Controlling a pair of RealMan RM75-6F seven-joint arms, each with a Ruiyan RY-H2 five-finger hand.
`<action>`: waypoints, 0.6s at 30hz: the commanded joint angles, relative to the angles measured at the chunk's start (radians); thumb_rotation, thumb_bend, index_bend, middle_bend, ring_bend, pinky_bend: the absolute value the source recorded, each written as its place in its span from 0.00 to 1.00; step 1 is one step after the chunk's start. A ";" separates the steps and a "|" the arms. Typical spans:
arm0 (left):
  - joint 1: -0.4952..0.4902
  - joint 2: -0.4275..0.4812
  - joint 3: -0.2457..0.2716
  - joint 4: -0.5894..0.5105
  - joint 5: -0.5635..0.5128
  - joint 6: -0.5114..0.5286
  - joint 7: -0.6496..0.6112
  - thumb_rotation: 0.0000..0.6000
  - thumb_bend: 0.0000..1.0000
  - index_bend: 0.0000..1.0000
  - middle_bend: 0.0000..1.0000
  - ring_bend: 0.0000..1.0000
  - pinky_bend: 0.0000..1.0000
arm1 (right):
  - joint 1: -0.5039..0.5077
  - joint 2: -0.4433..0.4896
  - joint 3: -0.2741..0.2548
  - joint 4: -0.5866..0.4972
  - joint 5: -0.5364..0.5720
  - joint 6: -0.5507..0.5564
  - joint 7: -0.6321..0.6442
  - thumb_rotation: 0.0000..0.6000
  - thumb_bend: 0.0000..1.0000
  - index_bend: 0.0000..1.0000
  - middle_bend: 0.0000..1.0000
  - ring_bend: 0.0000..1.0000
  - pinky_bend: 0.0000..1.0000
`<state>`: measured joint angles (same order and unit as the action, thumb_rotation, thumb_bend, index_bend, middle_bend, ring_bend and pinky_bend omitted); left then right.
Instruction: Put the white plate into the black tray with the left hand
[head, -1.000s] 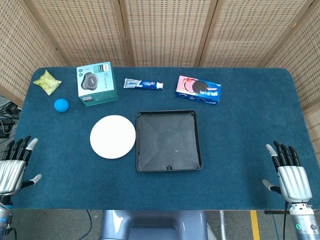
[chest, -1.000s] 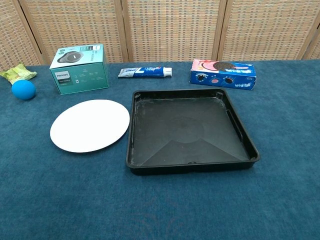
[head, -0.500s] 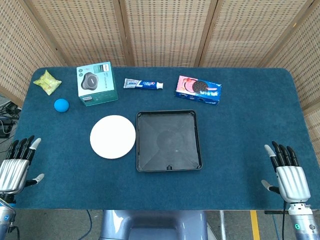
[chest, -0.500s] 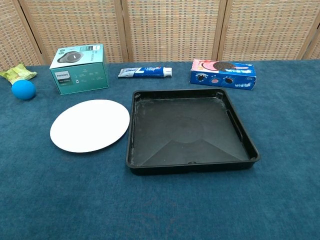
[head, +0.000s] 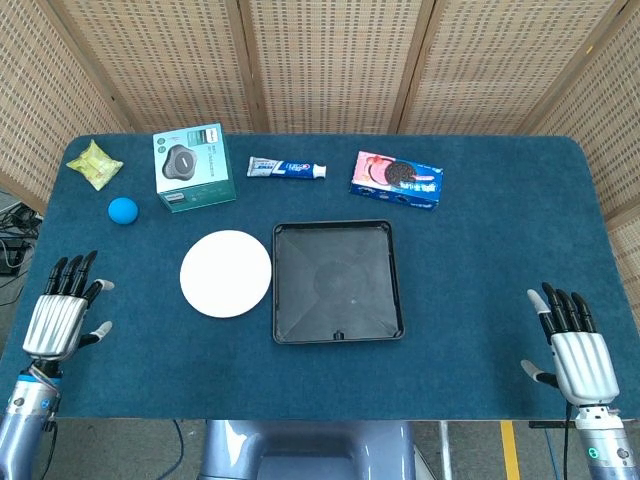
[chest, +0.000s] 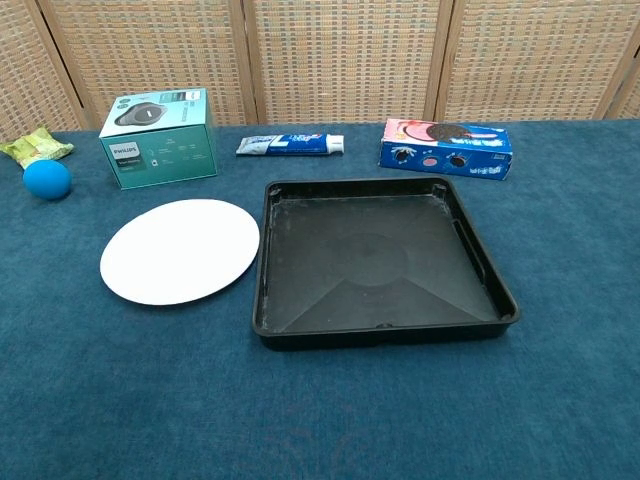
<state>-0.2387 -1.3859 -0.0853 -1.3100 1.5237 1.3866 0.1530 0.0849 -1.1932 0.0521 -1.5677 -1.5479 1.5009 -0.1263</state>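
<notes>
**Plate flat on the cloth, left hand not yet near it**

Positions are given relative to the tray. Far to its left, at the table's near edge, the left hand hovers with fingers apart, holding nothing. The plate lies flat just beside the tray's left wall, its rim almost touching it. Behind the tray stand a box, a toothpaste tube and a cookie pack. Far to its right, the right hand is likewise spread and empty.

Likely hazards: a flat plate offers little edge for fingers, so a grasp may slip or merely push it against the wall. A low carry could catch the plate on the tray's rim and tilt it.
</notes>
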 joint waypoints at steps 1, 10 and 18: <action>-0.062 -0.066 -0.011 0.090 0.006 -0.068 -0.039 1.00 0.18 0.40 0.00 0.00 0.00 | 0.000 -0.001 0.001 0.002 0.002 -0.001 0.004 1.00 0.23 0.09 0.00 0.00 0.00; -0.145 -0.173 -0.012 0.224 0.034 -0.113 -0.041 1.00 0.18 0.47 0.00 0.00 0.00 | -0.001 0.002 0.004 0.005 0.006 0.002 0.017 1.00 0.23 0.09 0.00 0.00 0.00; -0.181 -0.188 -0.006 0.200 0.022 -0.157 -0.002 1.00 0.19 0.48 0.00 0.00 0.00 | -0.001 0.005 0.006 0.010 0.009 0.004 0.030 1.00 0.23 0.09 0.00 0.00 0.00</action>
<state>-0.4142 -1.5723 -0.0934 -1.1032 1.5502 1.2375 0.1432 0.0834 -1.1884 0.0586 -1.5582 -1.5390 1.5044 -0.0969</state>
